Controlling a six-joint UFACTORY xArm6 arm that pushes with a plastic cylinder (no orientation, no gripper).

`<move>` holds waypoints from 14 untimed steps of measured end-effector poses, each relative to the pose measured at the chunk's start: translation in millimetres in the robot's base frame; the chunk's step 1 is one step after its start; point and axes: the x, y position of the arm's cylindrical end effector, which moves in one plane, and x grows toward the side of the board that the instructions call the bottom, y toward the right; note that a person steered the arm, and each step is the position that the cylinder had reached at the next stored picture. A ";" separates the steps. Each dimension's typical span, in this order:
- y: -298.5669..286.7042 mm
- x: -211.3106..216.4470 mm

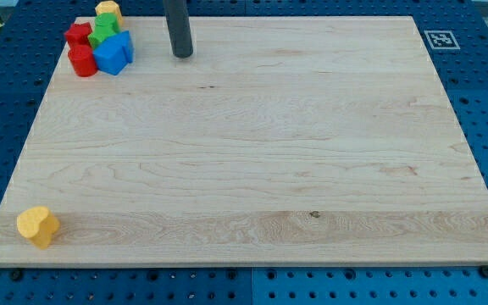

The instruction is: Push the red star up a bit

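My tip [183, 55] on the board [252, 152] far left, just right of a cluster, red star [78, 34], green block [103, 31], blue block [113, 53], red block [82, 61], yellow block [108, 11], yellow heart [38, 225] near left, no claw, plain rod holding nothing.

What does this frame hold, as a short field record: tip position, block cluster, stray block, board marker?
tip: my tip rests on the board near the view's top, right of the cluster, apart from every block
cluster: view's top-left corner; yellow block, green block, red star, red block, blue block, packed close together
stray block: yellow heart alone at the view's bottom left
board: wooden board
marker: square tag at the view's top right
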 end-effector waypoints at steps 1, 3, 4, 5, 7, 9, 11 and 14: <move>3.9 -25.7; 1.0 -91.3; -30.2 -91.2; -49.0 -92.2; -59.7 -91.4; -60.2 -91.3; -42.5 -49.3; -66.6 172.0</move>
